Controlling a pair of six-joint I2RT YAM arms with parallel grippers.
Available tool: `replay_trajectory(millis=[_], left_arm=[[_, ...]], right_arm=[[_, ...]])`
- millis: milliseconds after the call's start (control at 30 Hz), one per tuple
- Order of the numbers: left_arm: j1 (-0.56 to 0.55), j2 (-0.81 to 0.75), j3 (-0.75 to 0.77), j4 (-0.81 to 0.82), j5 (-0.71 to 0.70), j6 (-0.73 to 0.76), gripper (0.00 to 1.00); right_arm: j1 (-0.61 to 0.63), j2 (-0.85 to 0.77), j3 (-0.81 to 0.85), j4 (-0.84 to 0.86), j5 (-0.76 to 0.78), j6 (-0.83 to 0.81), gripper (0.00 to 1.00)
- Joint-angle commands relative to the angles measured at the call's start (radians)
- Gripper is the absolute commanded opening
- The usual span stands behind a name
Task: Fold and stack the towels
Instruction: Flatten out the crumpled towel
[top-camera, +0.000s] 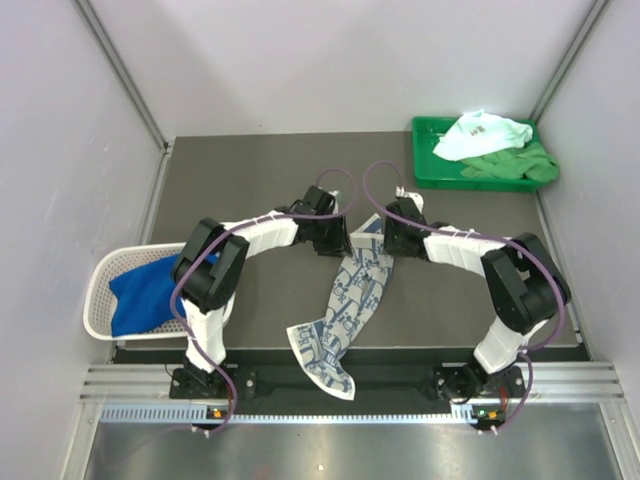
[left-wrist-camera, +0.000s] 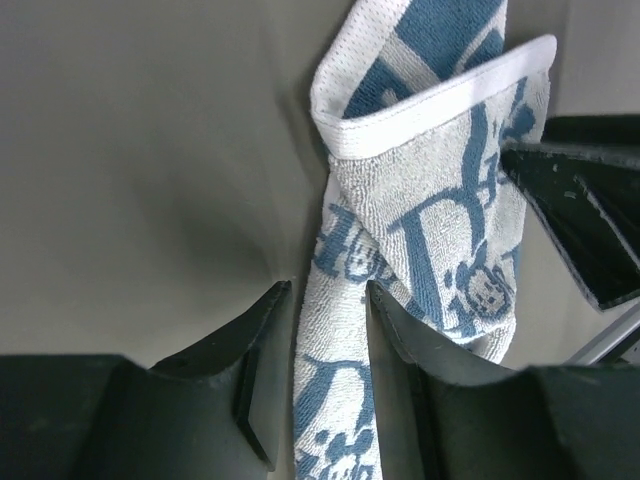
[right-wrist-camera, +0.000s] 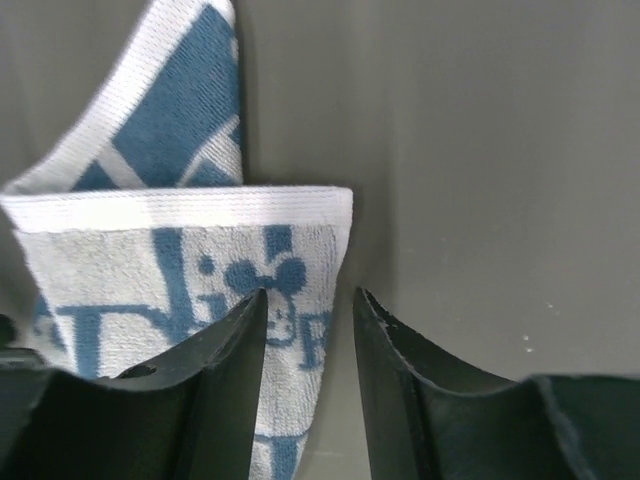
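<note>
- step in hand, my read: get both top corners of the white terry towel with navy logo print (top-camera: 350, 300) held, so it can be opened flat before the first fold.
- it's a twisted strip running from the middle of the dark grey bench (top-camera: 250, 180) to the near edge, with the lower end hanging over that edge.
- left tool (left-wrist-camera: 328, 290): jaws part-way, and the towel strip fills the gap between them. can't tell whether it's pinched or only straddled.
- right tool (right-wrist-camera: 308, 295): released, jaws apart. the hemmed corner lies against one finger only, with bare bench showing in the rest of the gap.
- to do it well: shift the right tool sideways onto the hem so the corner sits between both pads, then clamp. take the hem itself, not the folded-over flap above it.
- then draw the tools apart to take the twist out, and drag the towel toward the far edge so the tail comes up off the near edge.
- risk: the tools sit tip to tip, just beside each other, so separate them before any lift.
- white mesh basket (top-camera: 100, 275) at the left edge holds a royal blue cloth (top-camera: 145, 290).
- green plastic tray (top-camera: 425, 180) at the far right corner holds a mint-white cloth (top-camera: 485, 135) lying partly on a green cloth (top-camera: 515, 165).
- both are well apart from the work and neither is in the path.
</note>
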Motion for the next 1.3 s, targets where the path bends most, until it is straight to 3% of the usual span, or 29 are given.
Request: replay_trajectory(millis=[0,100,233,367,700,933,1033,1067,1167,1200,1267], left_arm=[[-0.014,0.015,-0.008,0.045,0.016,0.017,0.41],[-0.03,0.037,0.003,0.028,-0.023,0.023,0.4],[-0.041,0.054,0.004,-0.017,-0.114,0.01,0.28],[-0.047,0.025,-0.03,-0.014,-0.172,-0.013,0.0],[-0.041,-0.245,-0.204,-0.126,-0.463,-0.068,0.0],[-0.037,-0.432,-0.401,-0.118,-0.475,-0.173,0.0],[-0.038,-0.497,-0.467,-0.091,-0.43,-0.197,0.0],[-0.037,-0.509,-0.477,-0.086,-0.421,-0.202,0.1],[-0.039,-0.543,-0.481,-0.081,-0.401,-0.196,0.22],[-0.039,-0.563,-0.462,-0.08,-0.404,-0.191,0.3],[-0.037,-0.564,-0.429,-0.087,-0.427,-0.152,0.37]], right_arm=[[-0.008,0.031,0.063,0.025,0.01,-0.011,0.39],[-0.005,0.045,0.071,0.025,0.011,-0.014,0.37],[-0.005,0.04,0.075,0.011,0.023,-0.017,0.23],[-0.005,0.014,0.08,-0.009,0.042,-0.028,0.1],[-0.045,-0.015,0.123,-0.07,0.076,-0.069,0.04],[-0.044,0.016,0.153,-0.086,0.066,-0.1,0.05],[-0.042,0.023,0.156,-0.083,0.065,-0.114,0.11],[-0.042,0.023,0.159,-0.083,0.065,-0.121,0.13],[-0.045,0.02,0.16,-0.084,0.068,-0.127,0.26],[-0.044,0.019,0.161,-0.086,0.073,-0.129,0.33],[-0.047,0.011,0.166,-0.09,0.074,-0.132,0.37]])
